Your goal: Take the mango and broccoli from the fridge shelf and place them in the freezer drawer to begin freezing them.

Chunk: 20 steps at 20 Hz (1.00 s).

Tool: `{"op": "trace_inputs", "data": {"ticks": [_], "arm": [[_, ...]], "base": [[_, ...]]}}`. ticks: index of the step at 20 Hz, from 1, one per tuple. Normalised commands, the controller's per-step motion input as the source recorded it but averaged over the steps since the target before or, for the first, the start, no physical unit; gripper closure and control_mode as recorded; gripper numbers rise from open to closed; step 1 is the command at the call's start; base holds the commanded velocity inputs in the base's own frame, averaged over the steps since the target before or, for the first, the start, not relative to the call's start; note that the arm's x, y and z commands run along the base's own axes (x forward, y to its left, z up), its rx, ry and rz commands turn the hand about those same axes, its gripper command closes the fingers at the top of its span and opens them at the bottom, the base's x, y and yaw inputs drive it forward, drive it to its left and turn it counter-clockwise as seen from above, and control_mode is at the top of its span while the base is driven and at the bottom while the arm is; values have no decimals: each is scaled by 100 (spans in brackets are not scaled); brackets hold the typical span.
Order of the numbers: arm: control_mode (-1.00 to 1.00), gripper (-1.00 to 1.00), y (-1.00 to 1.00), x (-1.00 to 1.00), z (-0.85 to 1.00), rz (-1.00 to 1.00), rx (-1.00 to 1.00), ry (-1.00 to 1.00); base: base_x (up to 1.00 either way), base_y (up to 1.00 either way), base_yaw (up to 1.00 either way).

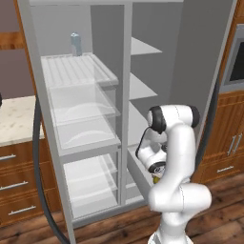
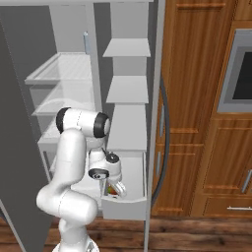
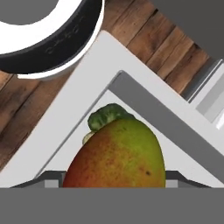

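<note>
The red-orange and green mango [image 3: 116, 153] sits between the fingertips of my gripper [image 3: 113, 179], which is shut on it. The dark green broccoli [image 3: 107, 116] lies just behind the mango, in a corner of the light-grey freezer drawer [image 3: 78, 100]. From the right base view, my gripper [image 2: 112, 189] hangs low inside the pulled-out freezer drawer [image 2: 125, 205], with the mango [image 2: 114, 191] at its tip. The freezer drawer [image 1: 136, 169] is partly hidden by my arm in the left base view. The ribbed white fridge shelf [image 1: 76, 69] [image 2: 64, 69] is high up on the left.
A grey can [image 1: 76, 44] [image 2: 86, 42] stands at the back of the ribbed shelf. Clear bins [image 1: 86, 102] sit below it. Plain grey shelves [image 2: 127, 47] stack above the drawer. Wooden cabinets [image 2: 197, 98] and an oven [image 2: 238, 74] stand to the right, a counter [image 1: 16, 119] to the left.
</note>
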Motion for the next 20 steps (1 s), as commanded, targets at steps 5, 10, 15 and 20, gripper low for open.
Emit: {"op": "trace_inputs", "data": {"ticks": [5,10,15,20], "arm": [[-100,100,-3,6,-27,0,0,5],[-100,100,0,-4,-15,0,0,0],[-100,-100,0,-14,-8,0,1,0],[-100,-100,0,-2,4,0,4,0]], "base": [[0,0,0],[0,0,0],[0,0,0],[0,0,0]]}}
